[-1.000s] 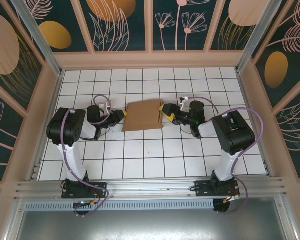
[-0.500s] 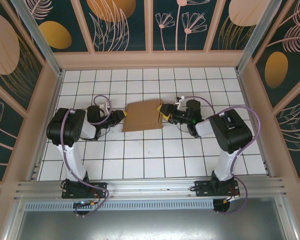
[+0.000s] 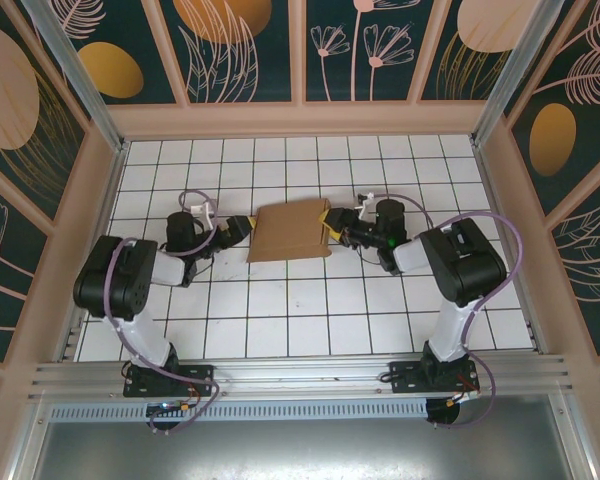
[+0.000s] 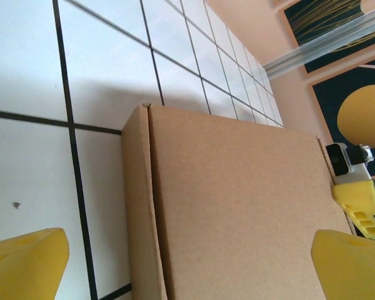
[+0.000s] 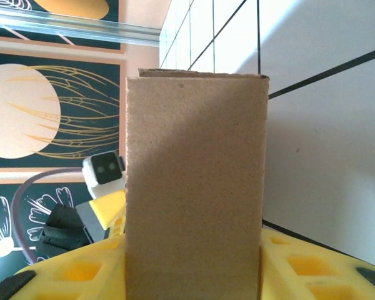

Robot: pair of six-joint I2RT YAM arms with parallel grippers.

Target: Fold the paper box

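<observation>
White tiles ruled with black lines cover the bench (image 3: 280, 320), and dark floral panels wall it in on three sides. On it lies the paper box (image 3: 290, 232), already closed into a flat brown rectangle. It sits a little beyond the bench's middle, towards the far edge, with its longer side running left to right, from one arm to the other.

Both arms meet the box end-on. The right claw (image 3: 330, 222) is about midway along the box's right end. In the right wrist view a strip of cardboard stands between its yellow fingers (image 5: 81, 275), with yellow close against it on each side, so this claw looks to be pinching the box across its thickness. Whether the hold is firm cannot be told.

The left claw (image 3: 242, 224) is at the far left corner. Its fingers (image 4: 25, 262) are spread wide, one off to the side over bare tile and the other across the lid, neither visibly touching cardboard. The box's left side wall and top crease lie straight ahead of it.

So the right arm is the nearer, being on the box, and the left is just beside it. Any remaining press or tuck along the left end falls to the left claw, which would need to travel along the box's long axis towards the right arm. The main risk is pushing the box through a loose right-hand grip.
</observation>
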